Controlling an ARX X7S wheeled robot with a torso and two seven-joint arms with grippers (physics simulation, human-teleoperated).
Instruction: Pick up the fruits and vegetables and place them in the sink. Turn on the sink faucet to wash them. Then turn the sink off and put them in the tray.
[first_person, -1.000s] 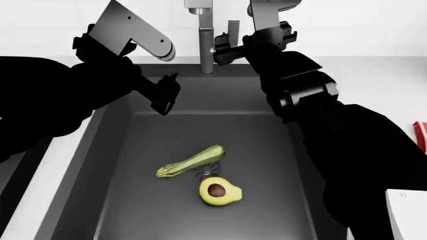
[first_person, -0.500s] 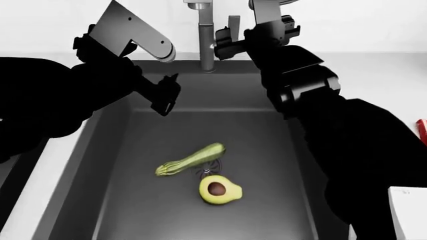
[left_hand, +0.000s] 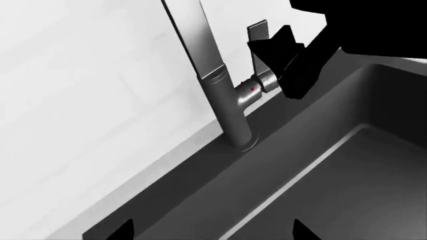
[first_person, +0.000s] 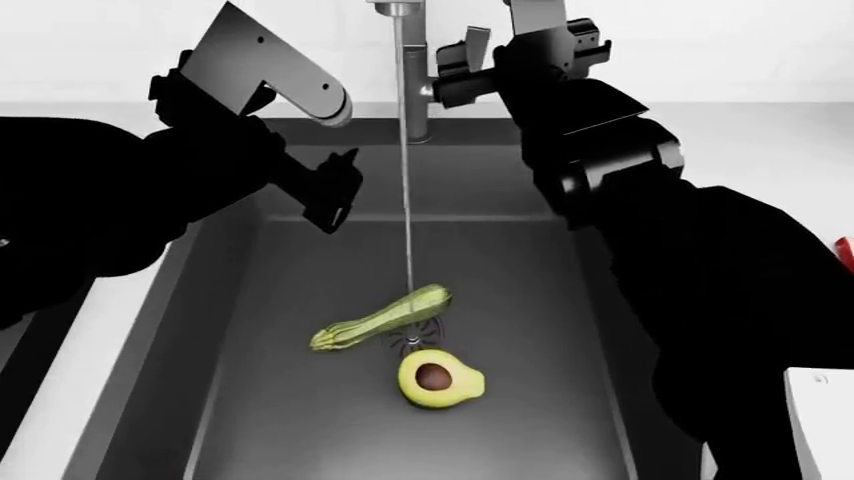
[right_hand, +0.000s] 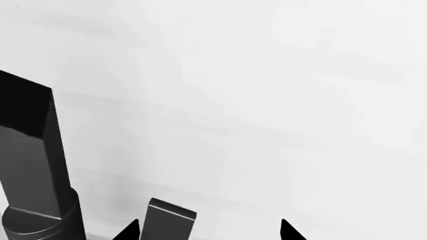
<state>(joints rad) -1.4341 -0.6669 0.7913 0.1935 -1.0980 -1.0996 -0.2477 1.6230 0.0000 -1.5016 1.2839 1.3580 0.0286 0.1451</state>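
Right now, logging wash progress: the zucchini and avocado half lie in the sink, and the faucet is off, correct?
Not quite. The zucchini and avocado half do lie in the sink, but the faucet is on: the head view shows a thin water stream falling toward the zucchini.

avocado halves (first_person: 439, 379): 1 | zucchini (first_person: 382, 319): 1 | sink (first_person: 267, 420): 1 | faucet (first_person: 415, 70): 1

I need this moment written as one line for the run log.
stage: washing | faucet: running | right gripper: at lever | zucchini, avocado: in sink | left gripper: idle
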